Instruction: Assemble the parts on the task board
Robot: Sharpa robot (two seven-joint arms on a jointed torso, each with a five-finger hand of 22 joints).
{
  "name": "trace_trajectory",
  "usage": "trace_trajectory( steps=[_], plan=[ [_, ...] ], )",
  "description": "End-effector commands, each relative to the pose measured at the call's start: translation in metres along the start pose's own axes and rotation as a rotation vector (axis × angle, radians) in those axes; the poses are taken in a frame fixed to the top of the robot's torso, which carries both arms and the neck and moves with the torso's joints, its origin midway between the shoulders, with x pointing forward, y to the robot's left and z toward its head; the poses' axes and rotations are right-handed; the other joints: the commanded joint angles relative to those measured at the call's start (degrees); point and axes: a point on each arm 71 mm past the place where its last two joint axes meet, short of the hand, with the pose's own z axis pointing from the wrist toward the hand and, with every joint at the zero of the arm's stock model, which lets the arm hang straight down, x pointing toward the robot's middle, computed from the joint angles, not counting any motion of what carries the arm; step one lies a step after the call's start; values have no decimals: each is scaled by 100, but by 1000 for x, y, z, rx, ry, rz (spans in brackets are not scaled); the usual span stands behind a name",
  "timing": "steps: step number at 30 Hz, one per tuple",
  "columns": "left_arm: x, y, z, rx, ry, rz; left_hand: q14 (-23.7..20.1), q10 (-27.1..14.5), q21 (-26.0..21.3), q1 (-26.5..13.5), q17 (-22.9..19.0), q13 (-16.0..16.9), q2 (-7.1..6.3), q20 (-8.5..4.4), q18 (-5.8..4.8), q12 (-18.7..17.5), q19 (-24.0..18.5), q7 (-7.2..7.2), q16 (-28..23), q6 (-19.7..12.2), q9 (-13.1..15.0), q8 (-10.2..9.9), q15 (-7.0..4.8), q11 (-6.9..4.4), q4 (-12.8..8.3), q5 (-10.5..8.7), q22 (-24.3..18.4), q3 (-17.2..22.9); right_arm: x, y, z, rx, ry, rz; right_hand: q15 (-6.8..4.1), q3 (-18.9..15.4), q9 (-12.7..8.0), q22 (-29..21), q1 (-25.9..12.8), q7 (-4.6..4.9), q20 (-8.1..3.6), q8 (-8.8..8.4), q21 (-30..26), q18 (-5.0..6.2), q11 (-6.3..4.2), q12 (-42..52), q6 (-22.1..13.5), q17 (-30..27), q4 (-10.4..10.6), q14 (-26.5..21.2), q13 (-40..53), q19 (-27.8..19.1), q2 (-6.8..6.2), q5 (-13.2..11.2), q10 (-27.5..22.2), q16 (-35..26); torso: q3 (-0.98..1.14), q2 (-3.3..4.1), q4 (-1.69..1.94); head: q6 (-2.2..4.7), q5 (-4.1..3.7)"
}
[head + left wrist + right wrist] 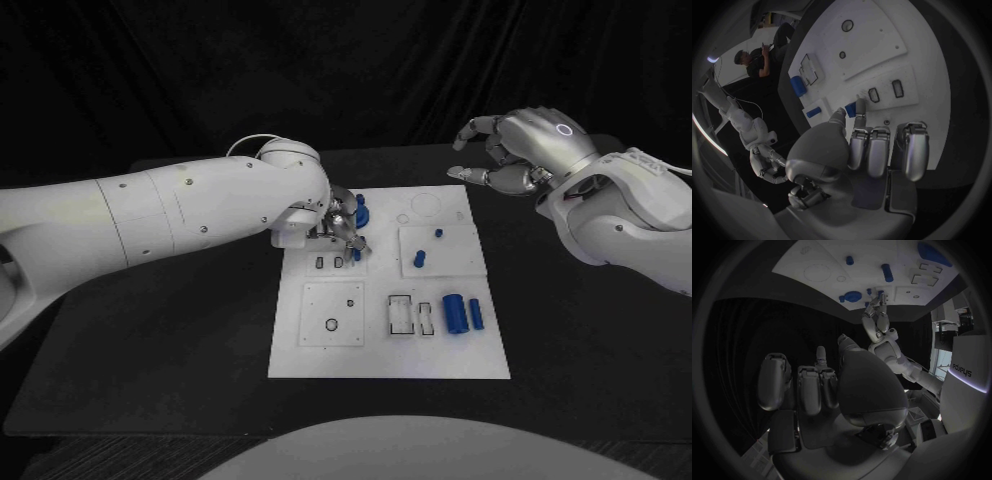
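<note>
The white task board [389,345] lies in the middle of the black table. My left hand [342,225] is low over its back left part and pinches a small blue part [851,108] between thumb and a fingertip, just beside two small rectangular slots [885,92]. A round blue piece [362,211] lies right behind that hand. Two blue cylinders [462,313] lie at the board's right, and a blue peg [418,259] and a smaller one [438,234] stand further back. My right hand [526,150] hangs above the table's back right, fingers apart, holding nothing.
A square plate with two round holes [333,313] and two rectangular outlines [410,314] take up the board's front half. A faint ring [428,206] marks its back right corner. Bare black table lies on both sides of the board.
</note>
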Motion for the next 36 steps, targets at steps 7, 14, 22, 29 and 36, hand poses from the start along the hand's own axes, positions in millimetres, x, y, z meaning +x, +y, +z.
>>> trace_trajectory(
  steps=[7,14,22,29,36],
  plan=[
    [3,-4,1,28,16,8,606,607,-50,227,1509,1507,-78,-46,-74,15,-13,-44,15,89,179,-83,-85,-84,-205,326,749,288,0,-1,-1,16,-6,-4,49,-5,-15,1051,29,3,40,-41,-63,30,34,20,53,1226,-3,531,1509,12,24,41,600,-53,3,-11,-1,-1,2],
    [3,-4,1,38,11,5,606,607,-65,351,1509,1507,-193,-81,-73,15,-8,-73,15,92,415,-127,-118,-115,-427,465,760,700,0,-1,0,18,-3,-4,51,-1,-20,1043,34,5,41,-46,-92,36,36,20,66,1205,-1,526,1509,1,39,48,600,-70,6,-15,7,-1,-4],
    [1,-1,0,47,-3,-7,606,607,-94,211,1509,1507,-477,-91,-73,15,-6,-75,15,89,781,-200,-132,-116,-657,826,774,1541,1,-3,-1,23,2,-7,53,6,-30,1036,52,8,43,-54,-116,41,39,20,91,1185,-5,520,1509,-8,58,66,600,-86,5,-15,8,-1,20],
    [2,7,-4,49,-11,-19,606,607,-123,-121,1509,1507,-793,-97,-70,15,1,-69,15,131,1149,-233,-135,-133,-831,1089,792,2426,1,-4,-1,29,11,-9,55,11,-39,1027,68,10,45,-61,-146,46,41,20,113,1162,-9,514,1509,-19,71,91,600,-105,3,-18,11,-1,24],
    [5,17,-12,45,-41,-45,606,607,-143,-296,1509,1507,-895,-107,-66,15,0,-78,15,163,1289,-241,-145,-138,-868,1175,791,2713,2,-5,-2,37,21,-11,56,18,-52,1015,95,9,47,-74,-189,55,41,20,139,1125,-18,505,1509,-36,86,126,600,-134,5,-27,6,-1,25]
  ],
)
